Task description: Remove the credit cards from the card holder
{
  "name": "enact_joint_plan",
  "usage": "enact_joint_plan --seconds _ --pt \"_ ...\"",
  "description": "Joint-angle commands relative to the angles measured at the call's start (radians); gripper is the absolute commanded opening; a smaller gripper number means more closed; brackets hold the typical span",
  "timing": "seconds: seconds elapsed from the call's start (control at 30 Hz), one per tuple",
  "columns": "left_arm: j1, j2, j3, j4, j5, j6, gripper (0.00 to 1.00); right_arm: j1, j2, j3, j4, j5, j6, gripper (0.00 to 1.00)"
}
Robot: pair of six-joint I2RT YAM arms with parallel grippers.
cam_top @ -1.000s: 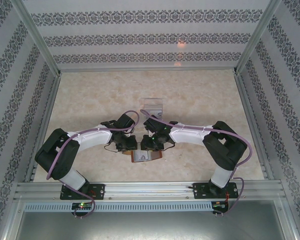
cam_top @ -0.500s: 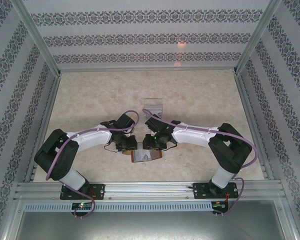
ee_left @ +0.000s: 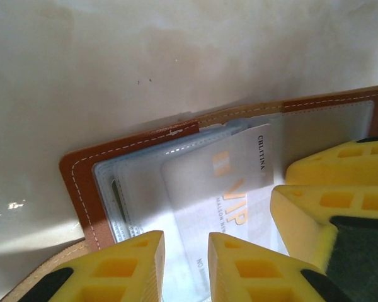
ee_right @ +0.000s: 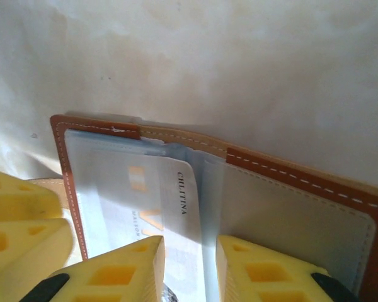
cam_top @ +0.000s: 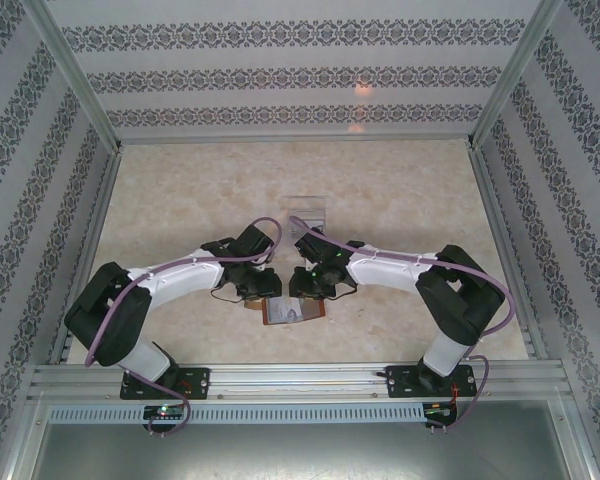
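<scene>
The credit card (ee_left: 242,170) looks thin, stiff, slick; pinch its protruding edge mid-frame. Neither left tool (ee_left: 186,267) nor right tool (ee_right: 190,270) clamps it.

credit card (ee_left: 230,182) | edge print: "CHLITINA" | large gold letters: "VIP" | small line beside: too blurred to read

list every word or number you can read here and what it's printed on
"CHLITINA": black print along one edge of the white credit card that pokes out of a pocket of the card holder.
"VIP": large gold letters on the same card.
"MAISON": small grey line beside them; the rest of it is blurred.
Other small print on the card: too blurred to read.
</scene>
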Motion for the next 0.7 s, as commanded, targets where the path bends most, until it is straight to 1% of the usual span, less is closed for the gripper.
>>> enact_joint_plan --seconds 0.0,0.27,0.43,0.53,0.67 --pt "-0.013 0.043 0.005 0.017 0.005 -0.006 0.25 -0.007 0.009 -0.003 0.031 -0.023 0.004 0.28" --pt "-0.012 0.097 0.001 -0.012 -0.04 0.035 0.23 -0.03 0.05 -0.016 0.052 -0.028 -0.005 0.27" --pt "-0.013 0.104 0.0 -0.036 -0.074 0.053 0.22 -0.05 0.068 -0.044 0.061 -0.048 -0.031 0.3" --pt "-0.012 0.114 0.0 -0.041 -0.08 0.058 0.21 -0.067 0.061 -0.079 0.103 -0.084 -0.029 0.3" --pt "-0.012 0.124 0.0 -0.037 -0.081 0.06 0.21 -0.091 0.03 -0.143 0.22 -0.164 0.001 0.28"
